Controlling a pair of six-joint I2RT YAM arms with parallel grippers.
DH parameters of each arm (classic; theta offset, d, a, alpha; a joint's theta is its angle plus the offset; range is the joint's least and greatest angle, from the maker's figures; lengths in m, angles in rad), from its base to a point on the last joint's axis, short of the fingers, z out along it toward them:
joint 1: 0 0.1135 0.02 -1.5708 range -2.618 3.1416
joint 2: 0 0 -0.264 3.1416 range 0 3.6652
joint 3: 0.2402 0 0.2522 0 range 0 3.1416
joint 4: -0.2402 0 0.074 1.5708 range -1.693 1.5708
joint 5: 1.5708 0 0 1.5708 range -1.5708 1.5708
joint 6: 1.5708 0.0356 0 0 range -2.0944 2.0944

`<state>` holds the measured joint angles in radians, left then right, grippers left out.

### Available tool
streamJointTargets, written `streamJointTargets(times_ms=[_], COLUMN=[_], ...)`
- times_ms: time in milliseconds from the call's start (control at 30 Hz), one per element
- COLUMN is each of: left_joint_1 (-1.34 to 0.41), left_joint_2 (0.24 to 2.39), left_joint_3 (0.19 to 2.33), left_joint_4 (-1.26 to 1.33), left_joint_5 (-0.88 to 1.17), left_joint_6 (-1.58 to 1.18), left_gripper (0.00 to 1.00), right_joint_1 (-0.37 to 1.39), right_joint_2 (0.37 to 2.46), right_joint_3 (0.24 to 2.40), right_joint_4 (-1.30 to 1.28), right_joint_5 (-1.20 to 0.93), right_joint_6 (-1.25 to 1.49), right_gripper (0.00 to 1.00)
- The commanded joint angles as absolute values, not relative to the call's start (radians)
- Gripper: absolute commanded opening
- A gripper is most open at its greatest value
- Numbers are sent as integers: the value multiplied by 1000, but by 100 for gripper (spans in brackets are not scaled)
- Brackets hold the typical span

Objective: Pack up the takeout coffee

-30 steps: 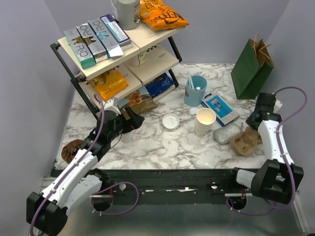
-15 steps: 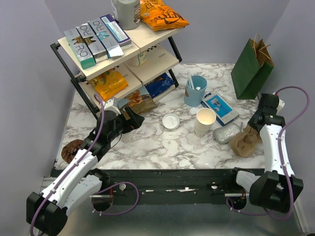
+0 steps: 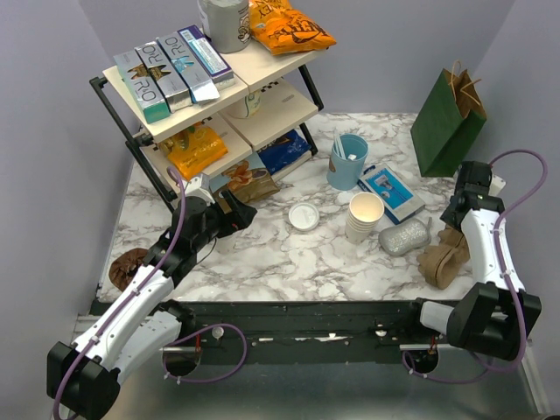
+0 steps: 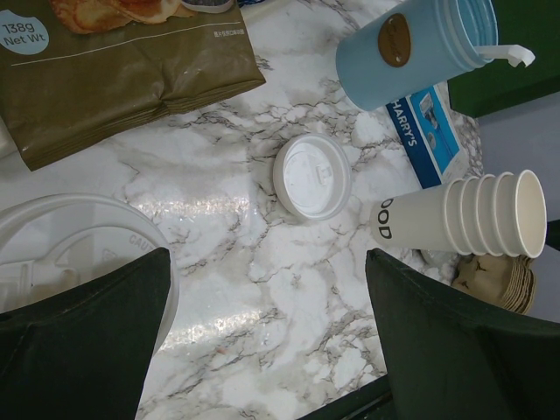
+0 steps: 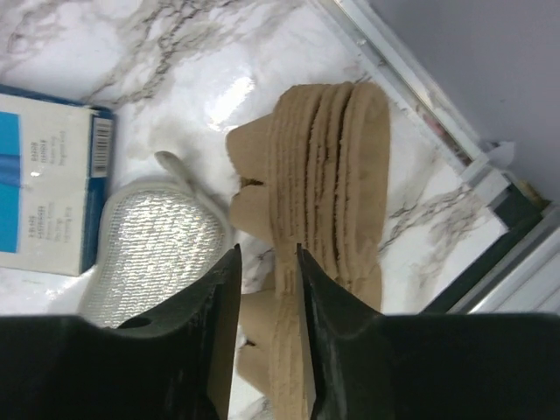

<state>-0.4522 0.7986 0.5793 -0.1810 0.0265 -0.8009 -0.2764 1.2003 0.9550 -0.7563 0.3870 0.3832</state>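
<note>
Jaws on the left gripper [image 4: 267, 262] gape wide and empty. The right gripper [image 5: 262, 262] straddles the cardboard carriers [image 5: 332, 175] at the counter's [image 3: 262, 254] right edge, its jaws barely parted and its grip unclear. The lidded coffee cup [image 3: 304, 216] stands by the left gripper; it looks light and crushable, so grasp its wall gently.

This is looking like a robotics lab dressed up as a coffee-shop counter: two robot arms [image 3: 131, 302] are sitting bolted to a black rail [image 3: 306, 317] at the near edge of a marble-patterned surface [image 3: 262, 258], and plain lilac walls [image 3: 44, 131] are closing it in on three sides. A tiered shelf rack [image 3: 109, 99] is carrying snack bags [image 3: 289, 31] and boxes [image 3: 166, 70], while a stack of paper cups [image 3: 364, 216], a lidded takeout coffee [image 3: 304, 216] and a green paper bag [image 3: 446, 122] are standing on the surface.
</note>
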Motion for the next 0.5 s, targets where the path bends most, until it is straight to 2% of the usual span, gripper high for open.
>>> streamJointTargets(times_ms=[0,33,100,133,167,233,467], left_joint_1=[-456,-456,-456,-456,-456,-456,-456], left_joint_2=[790,792,795,799,802,807,813], left_joint_3=[568,569,566,566,569,572,578], left_joint_4=[-161,-161,-160,-156,-153,-150,-149], left_joint_5=[28,29,35,37,38,43,46], left_joint_6=[-799,-799,-799,-799,-799,-799,-805], left_gripper=[99,99,99,99,99,99,99], right_joint_1=[-281,-281,-282,-284,-287,-302,-350], right_joint_2=[1216,1210,1190,1171,1164,1160,1187], right_joint_3=[925,920,917,916,914,911,842], right_joint_4=[-773,-787,-813,-819,-818,-821,-790], right_joint_5=[469,486,570,575,555,546,467], right_joint_6=[462,483,583,594,591,589,584], right_gripper=[48,62,74,86,90,96,100])
